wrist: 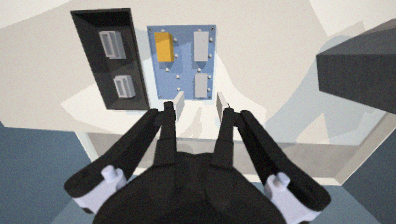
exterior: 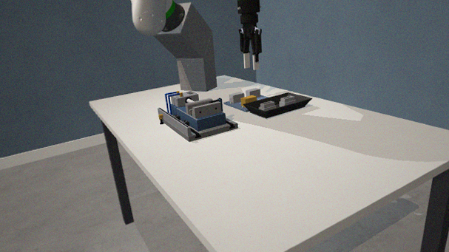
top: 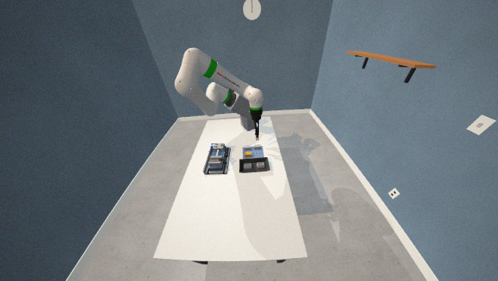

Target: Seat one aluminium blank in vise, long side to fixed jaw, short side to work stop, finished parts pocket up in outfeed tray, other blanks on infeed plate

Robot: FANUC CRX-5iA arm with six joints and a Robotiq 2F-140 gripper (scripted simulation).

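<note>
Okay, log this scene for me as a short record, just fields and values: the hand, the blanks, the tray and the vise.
hand: open, holding nothing, high above the infeed plate
infeed plate: one brass blank, two aluminium blanks, all lying flat
outfeed tray: two finished parts on its floor
vise: beside the plate; what is in its opening cannot be told

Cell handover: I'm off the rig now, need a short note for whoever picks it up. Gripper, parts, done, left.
Gripper: open partway, empty, hanging high above the infeed plate.
Infeed plate: two aluminium blanks and one brass blank, all lying flat.
Outfeed tray: two finished parts on its floor; they look flat and pocket up.
Vise: open; no blank visible in it from these views.
Done: finished parts in the tray.
Left: pick one aluminium blank and seat it in the vise against the fixed jaw and work stop. Leave the others on the plate.
</note>
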